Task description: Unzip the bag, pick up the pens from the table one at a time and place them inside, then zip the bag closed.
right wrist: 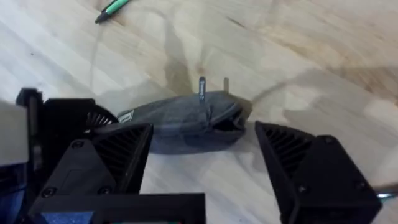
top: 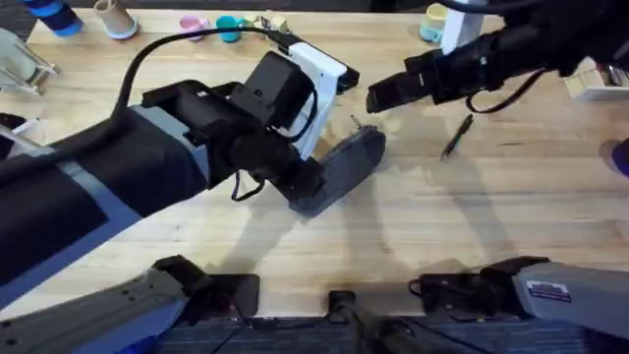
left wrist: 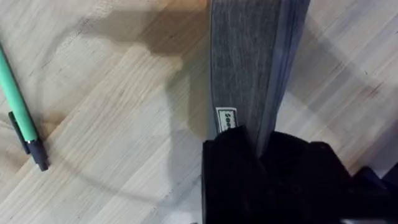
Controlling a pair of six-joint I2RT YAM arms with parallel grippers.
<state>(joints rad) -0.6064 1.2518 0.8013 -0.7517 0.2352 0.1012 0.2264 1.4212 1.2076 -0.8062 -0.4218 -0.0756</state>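
The bag [top: 346, 169] is a slim grey pouch of woven fabric, lying on the pale plank counter [top: 442, 226] near its middle, its far end gaping open in a dark mouth. The left tool [left wrist: 261, 146] is pinching the near end of the bag, its black fingers pressed onto the cloth beside a small white label [left wrist: 225, 119]. The right tool [right wrist: 202, 146] hovers above the open end with its ribbed black fingers [right wrist: 298, 155] spread wide — nothing between them.

The right wrist view shows the small metal zipper pull [right wrist: 202, 93] standing upright at the open mouth. A green pen [left wrist: 18, 112] with a dark tip and clip (smooth, thin, stick-shaped) lies on the wood beside the bag. From overhead a dark pen [top: 456, 136] lies apart — under the right arm.
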